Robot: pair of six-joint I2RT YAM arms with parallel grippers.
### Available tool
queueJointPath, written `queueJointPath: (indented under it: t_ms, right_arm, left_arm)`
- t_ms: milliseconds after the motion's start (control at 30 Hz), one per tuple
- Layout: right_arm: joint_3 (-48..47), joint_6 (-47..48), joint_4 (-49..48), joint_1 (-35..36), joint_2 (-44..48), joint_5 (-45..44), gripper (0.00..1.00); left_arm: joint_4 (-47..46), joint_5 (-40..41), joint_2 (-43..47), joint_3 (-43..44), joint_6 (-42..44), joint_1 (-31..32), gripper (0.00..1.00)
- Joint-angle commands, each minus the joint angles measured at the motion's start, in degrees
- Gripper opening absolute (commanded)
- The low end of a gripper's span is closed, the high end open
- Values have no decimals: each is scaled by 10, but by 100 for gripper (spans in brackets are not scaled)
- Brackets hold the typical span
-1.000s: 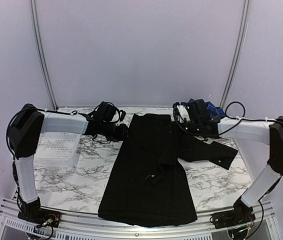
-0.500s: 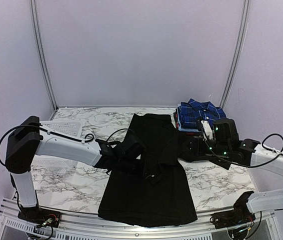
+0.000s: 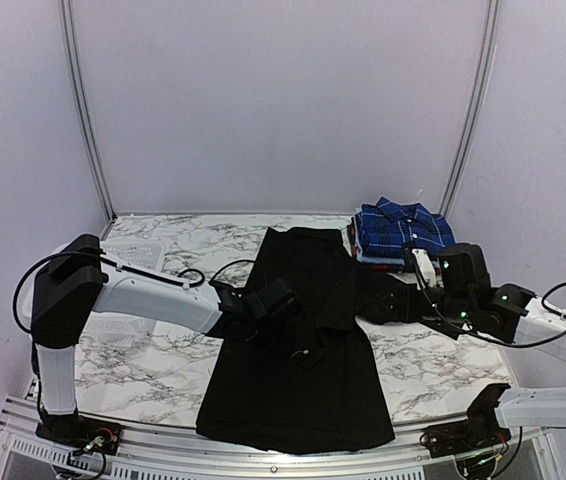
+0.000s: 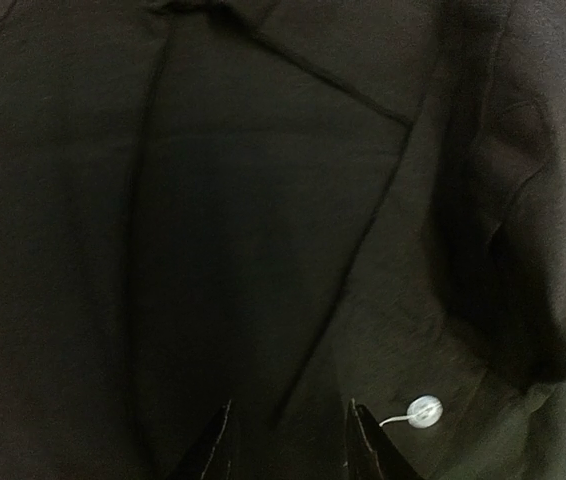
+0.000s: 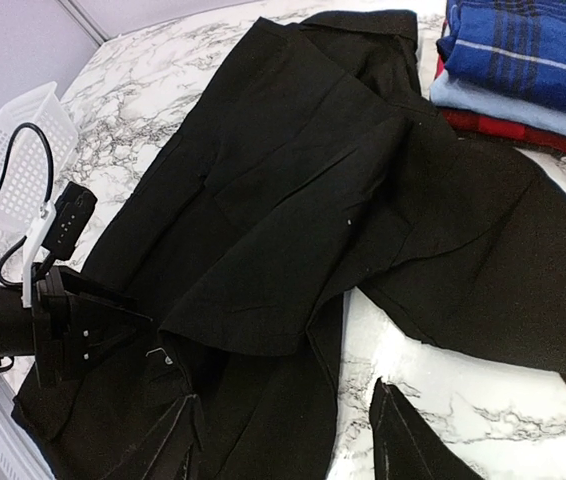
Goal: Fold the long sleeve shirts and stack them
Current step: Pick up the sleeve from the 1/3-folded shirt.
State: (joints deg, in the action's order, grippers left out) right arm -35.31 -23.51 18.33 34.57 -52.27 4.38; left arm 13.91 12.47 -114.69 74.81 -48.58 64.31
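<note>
blue plaid shirt point(image 3: 400, 226) shows overhead, not left wrist.

You see a marbled tabletop point(image 3: 178, 352) bearing a black shirt point(image 3: 293, 385) mid-table to its near edge, folded shirts point(image 3: 399, 228) stacked in the far right corner, and a basket point(image 3: 135, 252) at the left edge.

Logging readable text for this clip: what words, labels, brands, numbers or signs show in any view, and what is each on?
None: no word, number, brand or sign can be read in any view.
black shirt: plain cloth and a white button, no tag showing.
stack of folded shirts: plaid and plain cloth only, no label in view.
white basket and marble table: no print.
</note>
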Motion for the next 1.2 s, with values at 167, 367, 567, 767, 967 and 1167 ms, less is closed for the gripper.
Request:
queueJointPath:
  t_ms: [167, 367, 567, 767, 967, 1167]
  right_arm:
    - [-17, 22, 21, 7, 1, 5, 53]
    - [-18, 27, 19, 7, -1, 5, 53]
    - [-19, 27, 9, 6, -10, 6, 53]
    - [-27, 25, 4, 7, -18, -9, 54]
    - [-50, 23, 0, 5, -42, -36, 56]
    - [-76, 22, -12, 4, -79, -41, 57]
  left_arm:
    - [20, -31, -37, 49, -14, 13, 35]
    - [33, -17, -17, 39, -24, 14, 22]
    - [47, -16, -5, 43, -13, 15, 0]
    - [86, -8, 57, 89, 19, 24, 0]
    - [137, 32, 142, 127, 32, 24, 0]
    - [159, 35, 186, 167, 46, 24, 0]
